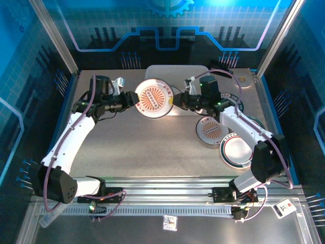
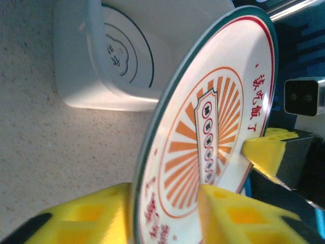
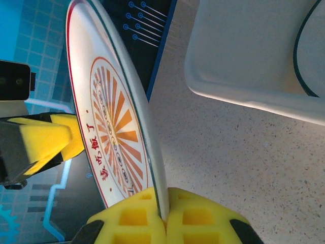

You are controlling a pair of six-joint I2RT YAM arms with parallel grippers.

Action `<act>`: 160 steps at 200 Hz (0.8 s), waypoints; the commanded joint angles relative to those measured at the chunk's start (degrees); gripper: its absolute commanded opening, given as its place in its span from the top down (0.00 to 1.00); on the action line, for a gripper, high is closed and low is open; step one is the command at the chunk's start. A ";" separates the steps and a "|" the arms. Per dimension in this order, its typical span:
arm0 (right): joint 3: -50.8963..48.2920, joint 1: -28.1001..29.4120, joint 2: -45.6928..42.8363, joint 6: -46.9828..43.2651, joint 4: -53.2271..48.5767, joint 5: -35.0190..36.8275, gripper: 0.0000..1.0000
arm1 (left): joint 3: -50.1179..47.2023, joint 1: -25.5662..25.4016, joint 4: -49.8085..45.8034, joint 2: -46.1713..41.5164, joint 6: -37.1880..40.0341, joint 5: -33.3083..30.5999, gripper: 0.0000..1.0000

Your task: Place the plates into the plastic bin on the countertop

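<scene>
Yellow pads of the right fingers (image 3: 203, 221) were pressed together on the rim of the sunburst plate (image 3: 114, 127). They clamped it edge-on, so that the plate rose straight out of their grip. Its face carried orange rays, a red ring and a thin green edge. Directly across the plate from those fingertips, at the opposite rim, sat the left fingers (image 2: 86, 221). Seen from their own wrist, their two pads stood apart, one on each side of the plate's rim. The gap between them was wider than the plate is thick. Whether either pad touched the plate could not be told.

From above, the sunburst plate hung between the two sets of fingers, off the desk (image 1: 152, 152), with its printed face tilted up. The plastic bin (image 1: 195, 72) stood on the desk just beyond both sets of fingertips, and its near edge was partly hidden behind the held plate. Past the left fingertips, inside the bin, a white plate with a dark line ring (image 2: 119, 53) lay flat on the bottom.

More plates lay on the desk back from the right fingertips, alongside the right arm. An orange-centred plate (image 1: 210, 130) lay closest to the fingers. A green-rimmed plate (image 1: 236, 151) overlapped it on the side farther from them. Further plates were partly hidden under the arm.
</scene>
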 commanded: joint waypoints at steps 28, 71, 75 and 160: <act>1.90 -1.48 0.79 -0.47 1.52 -0.41 1.00 | 0.17 -0.50 0.57 0.85 1.13 -2.10 0.18; 5.25 -4.32 2.98 -0.40 0.33 -1.77 1.00 | 4.43 1.84 -3.35 -0.41 3.84 -7.01 0.01; 5.92 -4.66 3.45 -0.66 -0.04 -1.90 1.00 | 4.57 2.32 -3.54 -0.54 3.86 -7.01 0.01; 21.80 -12.54 13.10 -6.77 -13.10 -0.68 1.00 | 1.73 11.19 -6.49 -0.70 6.70 -4.06 0.01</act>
